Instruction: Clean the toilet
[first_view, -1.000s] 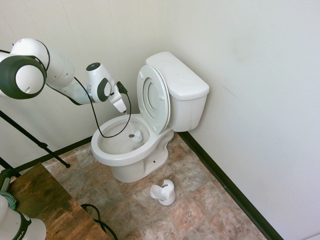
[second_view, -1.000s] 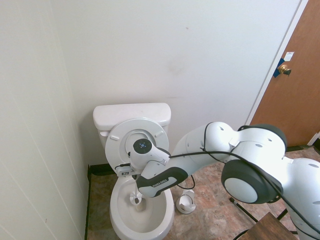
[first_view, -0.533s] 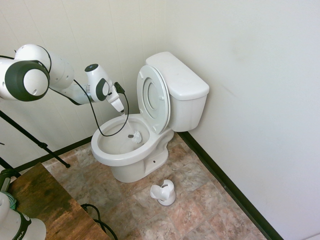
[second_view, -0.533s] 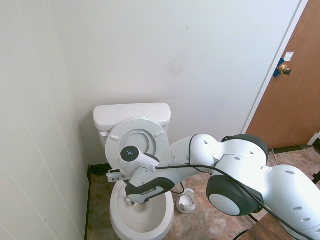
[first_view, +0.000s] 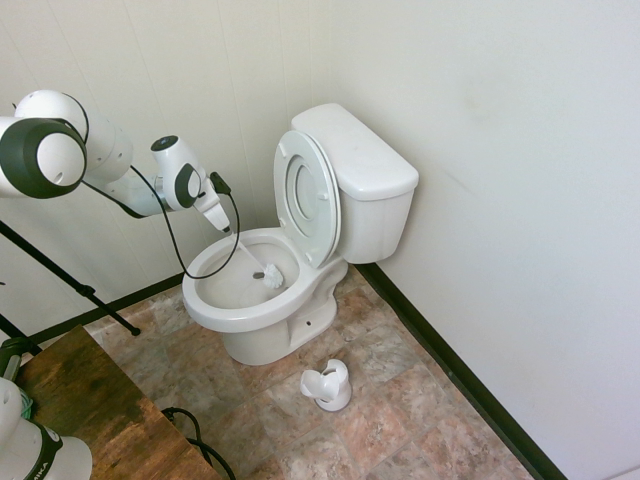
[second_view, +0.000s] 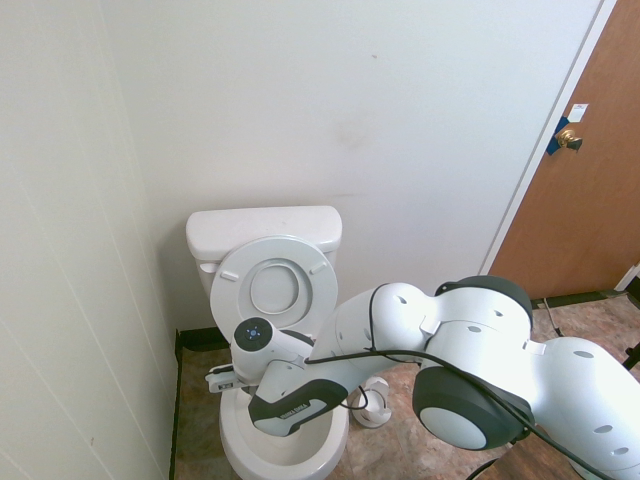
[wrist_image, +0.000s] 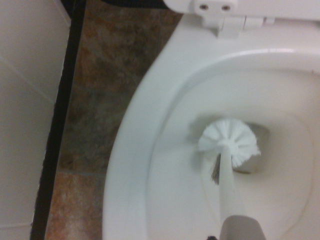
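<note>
One robot hand scrubbing a toilet bowl

One white hand (first_view: 218, 218) grips a toilet brush (first_view: 268, 277); its bristle head sits deep in the bowl; the toilet (first_view: 330, 215) stands in the corner, seat raised against the tank; a brush holder (first_view: 328, 386) rests on the floor nearby.

Bowl open from above, tight at the sides.
Seat and lid (first_view: 306, 196) are standing upright against the tank (first_view: 360, 160), leaving the toilet (first_view: 262, 310) bowl clear overhead. Brush (wrist_image: 229, 141) is sitting inside the bowl. Walls are closing in behind and on one side; brush holder (first_view: 328, 385) is sitting on the floor (first_view: 400, 400) in front.
</note>
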